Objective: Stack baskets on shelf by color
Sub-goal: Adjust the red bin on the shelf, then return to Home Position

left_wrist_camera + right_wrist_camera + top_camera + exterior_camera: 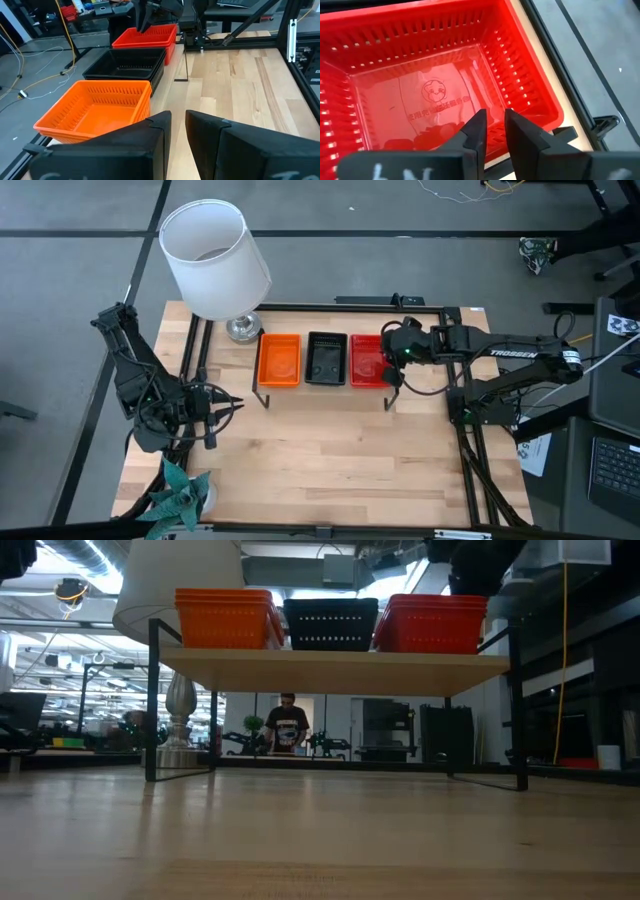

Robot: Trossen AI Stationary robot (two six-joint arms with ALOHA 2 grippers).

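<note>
Three basket stacks stand on the light-wood shelf [325, 392]: orange baskets [279, 360] on the left, black baskets [326, 358] in the middle, red baskets [367, 360] on the right. The low view shows each stack resting by its base on the plank [330, 670]. My right gripper [494, 120] hovers just above the red stack's right rim, pointing down into the top basket. Its fingers are nearly together and touch nothing. My left gripper [228, 405] waits high over the table's left side, shut, pointing toward the shelf.
A lamp with a white shade [213, 258] and a metal foot [243, 328] stands at the shelf's far left corner. A teal paper plant [178, 495] sits at the near left corner. Bare wood [330, 455] lies in front of the shelf. A person [287, 725] stands far behind.
</note>
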